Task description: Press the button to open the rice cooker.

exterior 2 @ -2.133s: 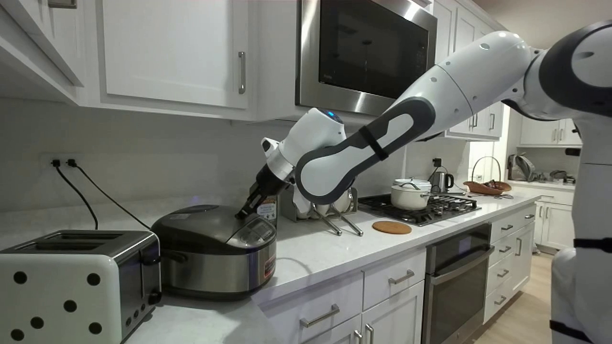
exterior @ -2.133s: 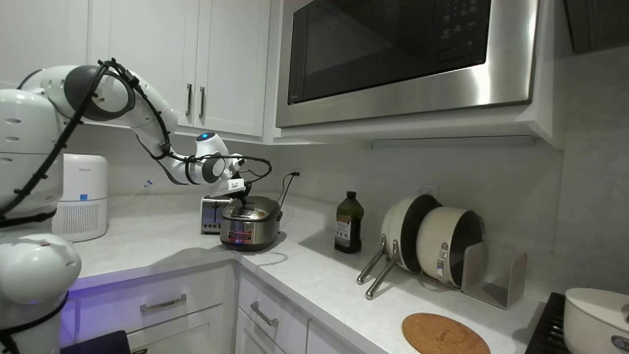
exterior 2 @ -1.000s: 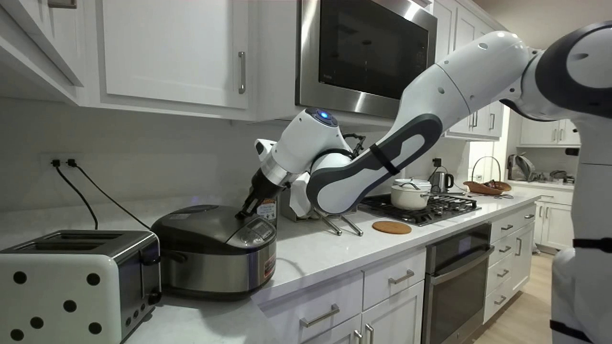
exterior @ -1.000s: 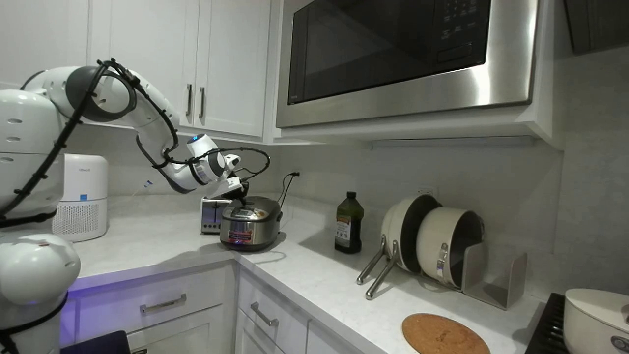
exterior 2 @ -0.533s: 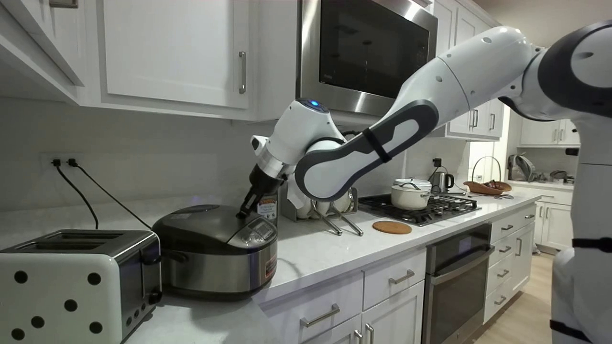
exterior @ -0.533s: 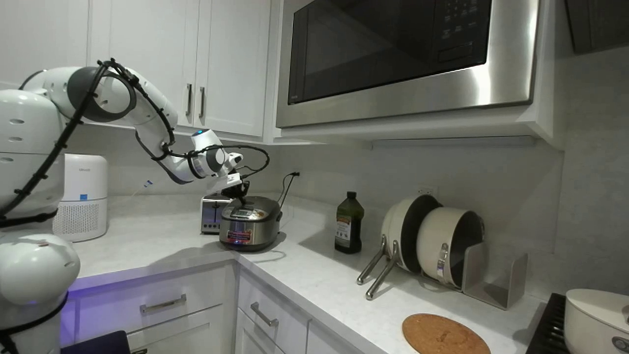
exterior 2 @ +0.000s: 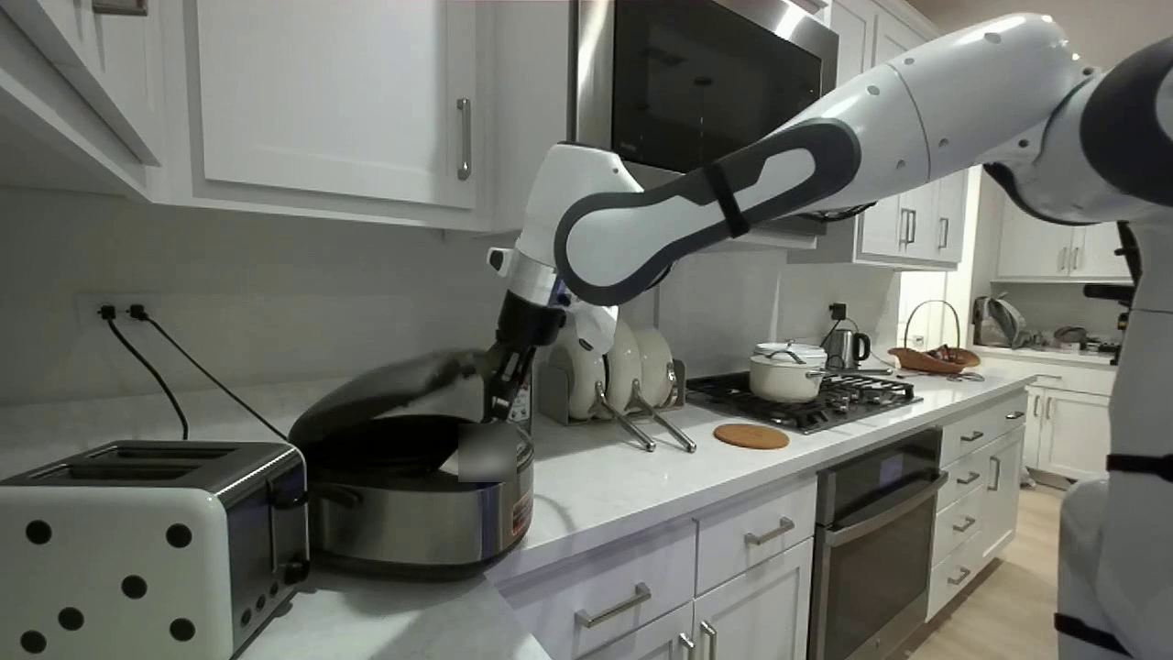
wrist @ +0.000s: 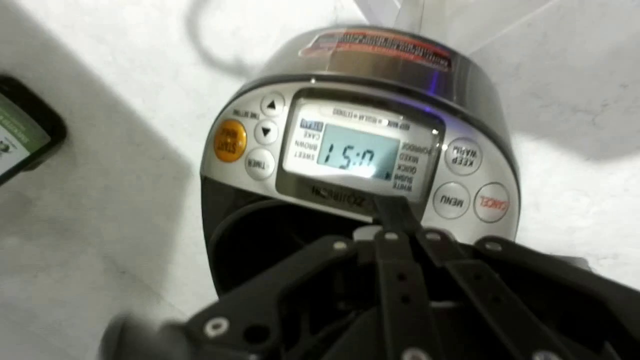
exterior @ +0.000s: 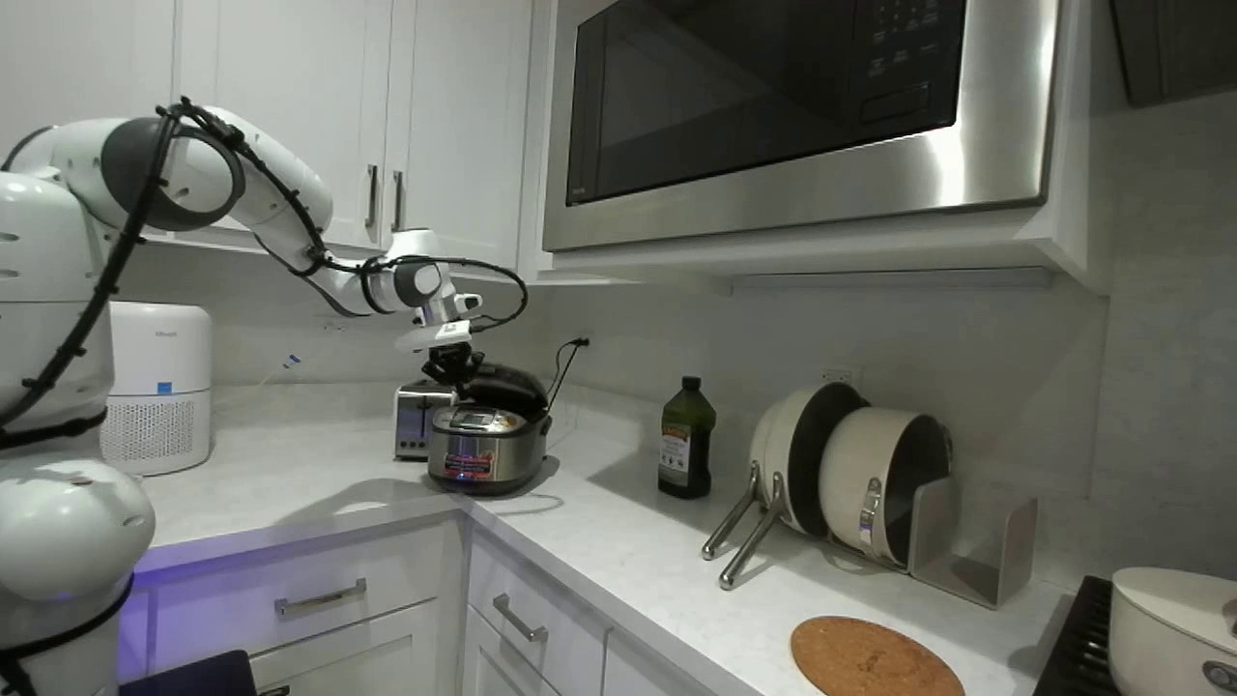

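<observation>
The rice cooker point(exterior: 488, 458) stands at the counter corner in both exterior views, its silver body point(exterior 2: 412, 524) below a dark lid. The lid point(exterior 2: 389, 390) is tilted partway up, with a dark gap to the pot inside; it also shows raised in an exterior view point(exterior: 510, 389). In the wrist view the control panel point(wrist: 320, 195) shows upside down with its lit display. My gripper point(wrist: 397, 212) is shut, its fingertips together over the panel's edge beside the open pot. In an exterior view the gripper point(exterior 2: 499, 412) points down at the lid's front edge. The lid button is hidden or not distinguishable.
A spotted toaster point(exterior 2: 110, 559) stands close beside the cooker. A dark bottle point(exterior: 688, 440) and racked pans point(exterior: 875, 483) stand along the counter. Power cords point(exterior 2: 211, 385) run behind the cooker. Cabinets point(exterior 2: 330, 101) and a microwave point(exterior: 773, 106) hang above.
The cooker's lid was closed with my fingertips on its top front; now it has swung partly up. My gripper and wrist have risen a little and turned more upright.
</observation>
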### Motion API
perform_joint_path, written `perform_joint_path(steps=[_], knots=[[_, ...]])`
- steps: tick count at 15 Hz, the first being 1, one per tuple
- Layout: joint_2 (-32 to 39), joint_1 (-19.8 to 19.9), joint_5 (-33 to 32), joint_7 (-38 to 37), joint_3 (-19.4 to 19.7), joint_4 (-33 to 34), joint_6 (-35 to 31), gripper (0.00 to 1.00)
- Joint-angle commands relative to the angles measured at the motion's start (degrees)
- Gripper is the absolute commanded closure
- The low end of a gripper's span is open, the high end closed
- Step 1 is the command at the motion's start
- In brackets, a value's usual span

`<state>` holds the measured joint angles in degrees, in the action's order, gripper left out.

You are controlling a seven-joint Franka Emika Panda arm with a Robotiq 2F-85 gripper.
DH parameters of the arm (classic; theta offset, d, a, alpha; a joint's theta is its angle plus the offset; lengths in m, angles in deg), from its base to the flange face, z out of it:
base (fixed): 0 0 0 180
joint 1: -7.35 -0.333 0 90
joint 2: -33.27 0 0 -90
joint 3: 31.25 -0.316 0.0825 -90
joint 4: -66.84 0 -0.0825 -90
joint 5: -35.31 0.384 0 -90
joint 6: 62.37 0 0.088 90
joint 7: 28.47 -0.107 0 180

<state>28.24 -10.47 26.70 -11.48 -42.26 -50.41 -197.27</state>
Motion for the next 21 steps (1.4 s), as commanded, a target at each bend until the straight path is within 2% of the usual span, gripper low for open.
perform_joint_path(steps=[1, 12, 16, 17, 19, 21], knots=[[-4.52, 0.99, 2.58, 3.00, -0.74, 0.10, 8.74, 1.00], [-11.11, 1.35, 1.74, 4.05, 0.39, 0.47, 22.24, 1.00], [-12.70, 3.09, 0.96, 4.83, 1.87, 0.32, 31.69, 1.00], [-13.00, 3.57, 1.12, 5.32, 2.48, 0.35, 34.04, 0.74], [-13.39, 4.79, 1.25, 5.71, 3.92, 0.87, 39.19, 0.66], [-13.55, 6.03, 1.58, 6.30, 5.63, 1.67, 43.09, 0.51]])
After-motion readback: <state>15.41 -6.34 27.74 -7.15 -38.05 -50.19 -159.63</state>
